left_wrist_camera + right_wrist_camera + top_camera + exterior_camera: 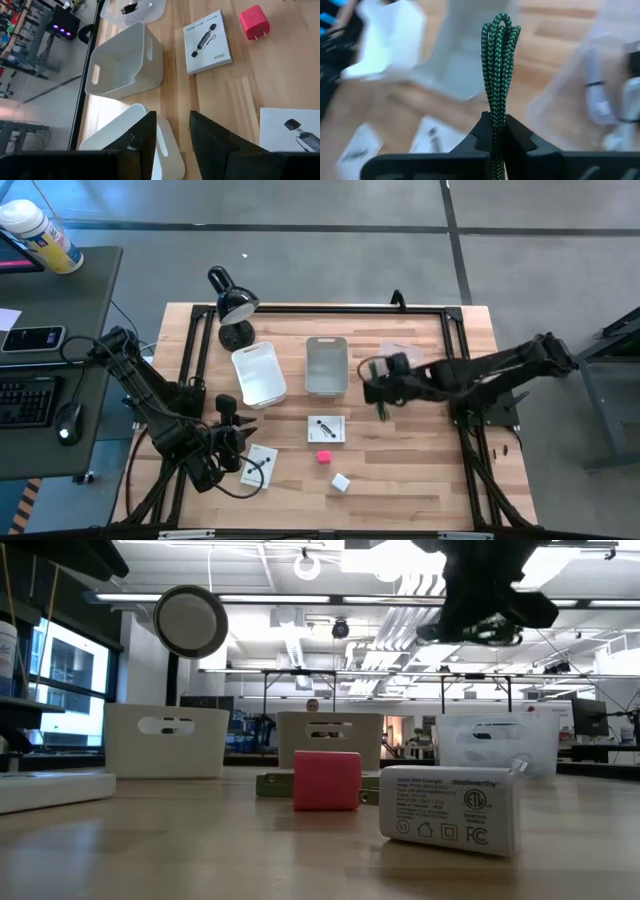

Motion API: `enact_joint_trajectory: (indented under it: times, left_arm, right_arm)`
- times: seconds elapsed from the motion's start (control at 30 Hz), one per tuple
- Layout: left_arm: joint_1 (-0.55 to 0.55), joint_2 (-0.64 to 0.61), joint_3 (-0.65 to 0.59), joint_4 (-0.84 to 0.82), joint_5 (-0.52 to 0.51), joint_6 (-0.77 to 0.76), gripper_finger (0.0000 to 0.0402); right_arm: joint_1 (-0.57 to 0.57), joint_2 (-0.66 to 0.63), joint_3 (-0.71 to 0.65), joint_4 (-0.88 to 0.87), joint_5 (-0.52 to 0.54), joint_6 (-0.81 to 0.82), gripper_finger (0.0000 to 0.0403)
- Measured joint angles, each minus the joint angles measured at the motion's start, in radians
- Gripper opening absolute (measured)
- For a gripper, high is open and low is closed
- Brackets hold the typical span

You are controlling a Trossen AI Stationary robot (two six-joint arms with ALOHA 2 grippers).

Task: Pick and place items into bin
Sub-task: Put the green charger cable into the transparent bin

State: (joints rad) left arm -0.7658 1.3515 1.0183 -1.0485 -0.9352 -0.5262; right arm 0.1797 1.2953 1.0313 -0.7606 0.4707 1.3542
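Note:
My right gripper (374, 387) hovers just right of the grey bin (326, 365), shut on a green braided cord (499, 60). My left gripper (172, 134) is open and waits at the table's near left, beside the white bin (258, 373). Lying flat on the wood are two white packets with a dark part (326, 428) (258, 465). The pink cube (323, 457) and the white cube (341, 482) rest near the front edge. They also stand close in the low view, as pink cube (326, 780) and white cube (455, 808). My right gripper pinches the green cord as a folded bundle of several strands, between its two fingers (517, 131). The looped end (501, 25) sticks out past the fingertips. The cord is lifted clear of the table; its other end (380, 408) hangs below the gripper.
A clear plastic bin (400, 350) with small items lies at the far right, behind my right gripper. A black desk lamp (232, 305) stands at the far left corner. A black frame rail (330, 308) runs along the far edge. Bare wood lies right of the cubes.

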Motion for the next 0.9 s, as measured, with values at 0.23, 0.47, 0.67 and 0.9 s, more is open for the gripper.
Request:
enact_joint_trajectory:
  times: [0.23,0.47,0.67,0.9]
  left_arm:
    - [0.000,-0.001,0.000,-0.002,0.001,0.003,0.0104]
    - [0.000,-0.001,0.000,-0.006,0.000,0.005,0.0104]
    - [0.000,-0.001,0.000,-0.009,0.000,0.006,0.0104]
    - [0.000,-0.001,0.000,-0.009,0.000,0.006,0.0104]
  right_arm:
    - [-0.179,-0.009,0.000,-0.141,-0.014,0.011,0.0034]
    - [-0.321,-0.007,0.000,-0.204,-0.014,-0.026,0.0012]
    - [-0.370,-0.007,0.000,-0.204,-0.017,-0.081,0.0031]
    - [-0.370,-0.007,0.000,-0.219,-0.017,-0.113,0.0057]
